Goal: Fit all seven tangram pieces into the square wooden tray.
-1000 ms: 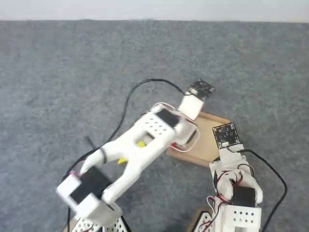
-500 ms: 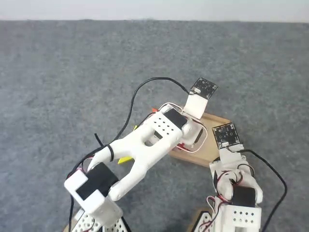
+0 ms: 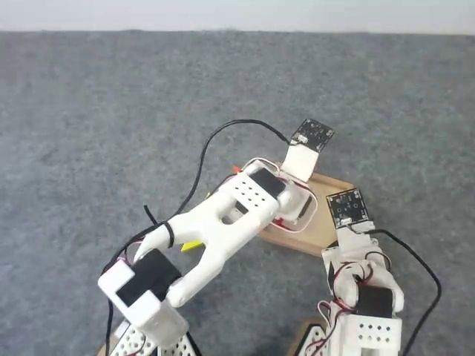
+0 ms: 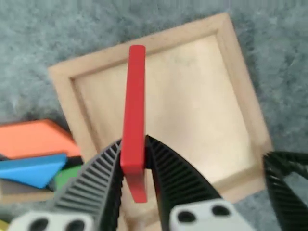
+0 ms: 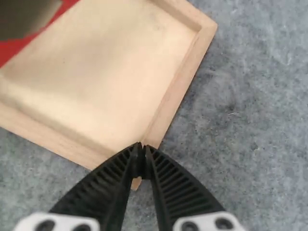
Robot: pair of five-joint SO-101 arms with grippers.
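Overhead first: left arm stretched slantwise across grey carpet to tray, wrist above tray's left part; right arm folded close to its base, wrist at tray's near edge. One yellow piece glimpsed under left arm, on carpet, off tray. Next, left wrist view: left gripper pinching one red piece between both fingers. Piece set on edge, thin side up toward camera, most of its length jutting past fingertips over tray floor, short end reaching back between fingers toward wrist. Contact between piece and floor: cannot tell. One tray here, square, pale wood, raised rim all round. Outside rim, huddled together on carpet: one orange piece just beside rim, one blue piece touching or overlapping orange, one green piece tucked against blue. Four pieces clearly counted in this view, red included; dull strip under blue too unclear to name. Last, right wrist view: right gripper with fingers pressed together tip to tip, tips over tray rim close to one corner, carpet beyond. Red piece across tray floor from those tips, under dark blur of left gripper.
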